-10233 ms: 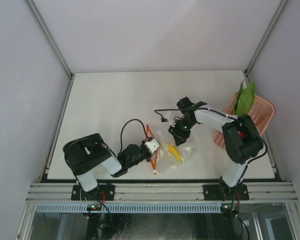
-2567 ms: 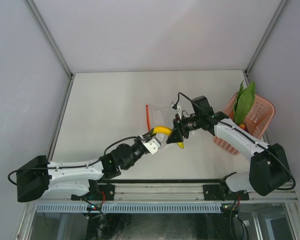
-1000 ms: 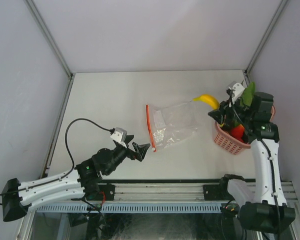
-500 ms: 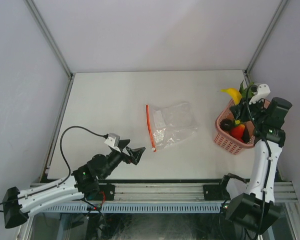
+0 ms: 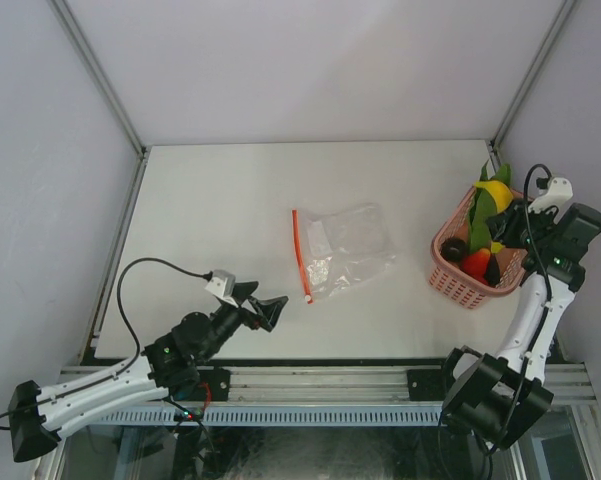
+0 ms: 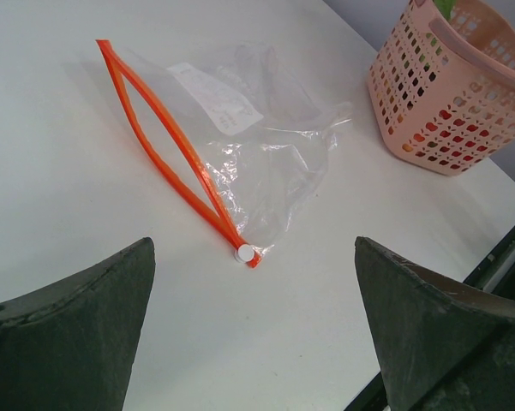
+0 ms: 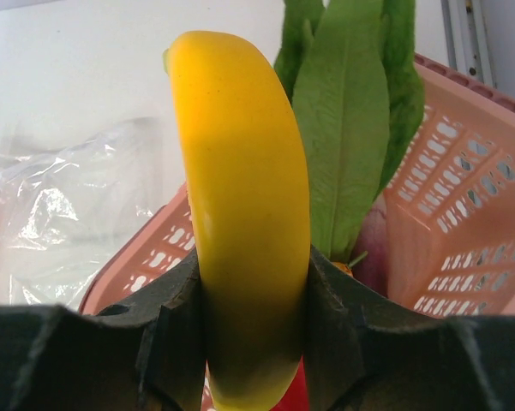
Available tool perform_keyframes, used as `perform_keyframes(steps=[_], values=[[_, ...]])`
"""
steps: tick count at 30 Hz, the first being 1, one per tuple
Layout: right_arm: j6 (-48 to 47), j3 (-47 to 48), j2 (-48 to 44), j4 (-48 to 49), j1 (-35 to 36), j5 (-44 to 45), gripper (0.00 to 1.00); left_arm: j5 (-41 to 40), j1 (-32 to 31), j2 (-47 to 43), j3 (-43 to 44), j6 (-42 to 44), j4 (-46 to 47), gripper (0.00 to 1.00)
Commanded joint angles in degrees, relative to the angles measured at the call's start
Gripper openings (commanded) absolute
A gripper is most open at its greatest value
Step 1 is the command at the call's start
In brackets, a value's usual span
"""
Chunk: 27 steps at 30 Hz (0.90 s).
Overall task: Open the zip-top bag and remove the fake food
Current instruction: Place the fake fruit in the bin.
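Clamping a curved yellow plastic banana [image 7: 240,171] between its fingers, the right claw [image 5: 507,213] hangs over the pink plastic lattice basket [image 5: 448,277], which holds long green leaves [image 7: 351,128] and a red fruit [image 5: 477,263]. The left claw [image 5: 260,303] sits spread wide, low, near the clear crinkly zip-top bag [image 5: 352,248]. The bag lies flat, its orange mouth gaping, on the white table [image 5: 210,210] between pale walls.

White table [image 5: 210,220], pale lavender walls [image 5: 310,70], aluminium rail [image 5: 320,382] along near edge.
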Motion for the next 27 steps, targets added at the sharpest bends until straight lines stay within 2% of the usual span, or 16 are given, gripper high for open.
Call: perform_keyframes(steps=[1, 3, 7, 13, 18, 23, 27], values=[[1.45, -0.01, 0.81, 3.20, -2.06, -1.88, 0.00, 1.46, 0.56, -0.53, -0.76, -0.85, 2.17, 1.00], [1.18, -0.14, 1.28, 3.16, -2.73, -2.13, 0.01, 1.63, 0.63, -0.61, -0.91, -0.93, 2.29, 1.00], [-0.48, -0.22, 2.47, 2.75, -3.29, -2.05, 0.11, 1.99, 0.74, -0.72, -1.19, -1.10, 2.55, 1.00], [-1.71, -0.33, 4.41, 2.20, -4.81, -3.72, 0.30, 2.19, 0.83, -0.91, -1.30, -1.32, 2.68, 1.00], [-2.20, -0.34, 5.81, 1.77, -6.79, -6.53, 0.50, 2.46, 1.01, -0.79, -1.26, -1.37, 2.90, 1.00], [-2.18, -0.25, 6.18, 1.15, -8.87, -10.08, 0.57, 2.82, 1.23, -0.35, -1.26, -1.46, 3.40, 1.00], [-2.46, -0.26, 5.93, 0.91, -9.70, -11.11, 0.59, 3.36, 1.37, 0.09, -1.13, -1.54, 3.66, 1.00]])
